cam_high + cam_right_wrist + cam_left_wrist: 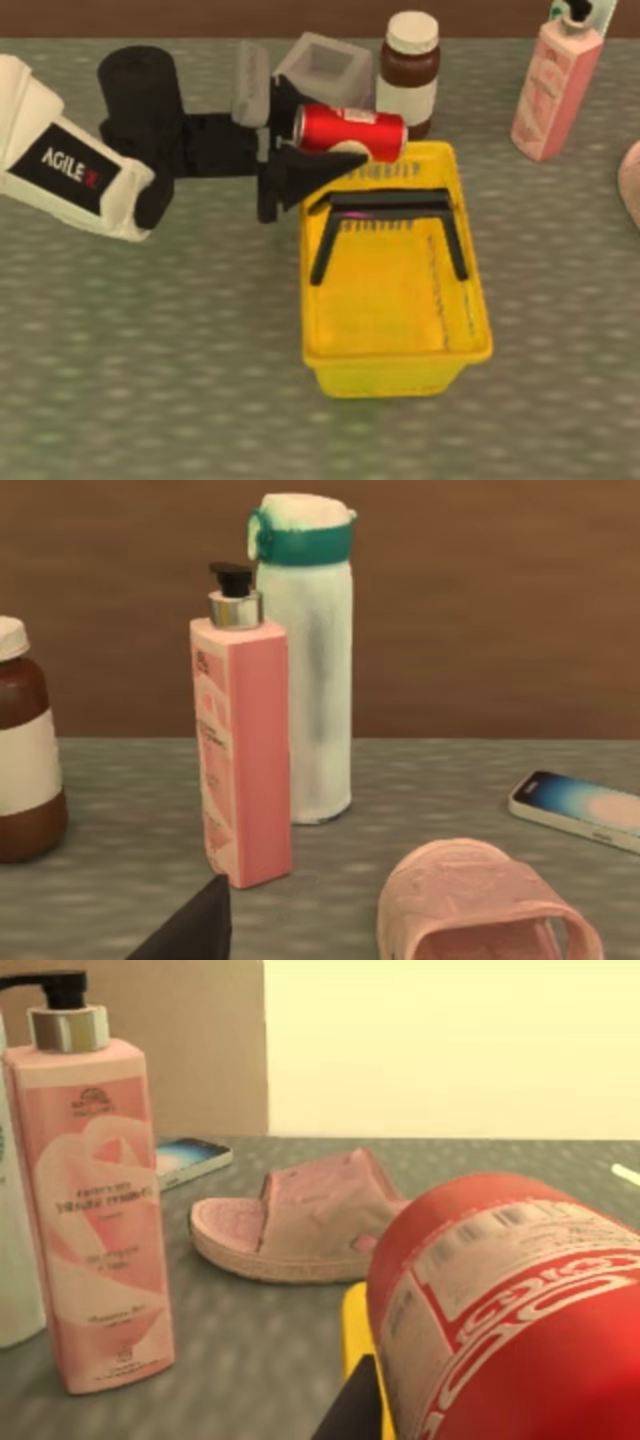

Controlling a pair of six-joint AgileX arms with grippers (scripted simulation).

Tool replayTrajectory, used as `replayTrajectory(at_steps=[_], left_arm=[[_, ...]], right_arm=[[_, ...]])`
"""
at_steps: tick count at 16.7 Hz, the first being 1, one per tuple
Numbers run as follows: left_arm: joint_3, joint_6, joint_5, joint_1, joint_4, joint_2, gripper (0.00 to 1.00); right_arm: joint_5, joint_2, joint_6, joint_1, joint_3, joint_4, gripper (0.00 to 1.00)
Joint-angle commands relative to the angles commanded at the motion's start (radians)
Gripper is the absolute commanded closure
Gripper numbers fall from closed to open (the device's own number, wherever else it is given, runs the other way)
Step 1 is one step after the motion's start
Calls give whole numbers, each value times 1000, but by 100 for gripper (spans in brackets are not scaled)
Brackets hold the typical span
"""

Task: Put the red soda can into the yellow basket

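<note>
My left gripper (325, 138) is shut on the red soda can (350, 132), which lies on its side in the air. The can hangs over the far rim of the yellow basket (395, 375), close to the basket's far left corner. The basket's black handles (388, 210) are folded across its far half. In the left wrist view the red soda can (520, 1310) fills the near right. A strip of the yellow basket (357, 1332) and one dark finger (350, 1412) show beside it. My right arm is out of the top view, parked off to the right.
Behind the basket stand a grey square box (325, 65) and a brown white-lidded jar (410, 70). A pink pump bottle (555, 85) stands at the far right, with a pink slipper (630, 180) at the right edge. A white flask (305, 660) and a phone (580, 808) are close to them.
</note>
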Motion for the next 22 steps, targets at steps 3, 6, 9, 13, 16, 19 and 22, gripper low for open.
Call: replayTrajectory(at_steps=[3,6,9,13,16,19,22], left_arm=[[0,0,0,0,0,0,62],[0,0,0,0,0,0,40],[0,0,0,0,0,0,17],[0,0,0,0,0,0,0],[0,0,0,0,0,0,0],[0,0,0,0,0,0,0],[-1,-3,-8,-1,-6,-13,0]], right_arm=[[0,0,0,0,0,0,0],[0,0,0,0,0,0,0],[0,0,0,0,0,0,0],[0,0,0,0,0,0,0],[0,0,0,0,0,0,0],[0,0,0,0,0,0,0],[-1,10,-6,5,10,-10,0]])
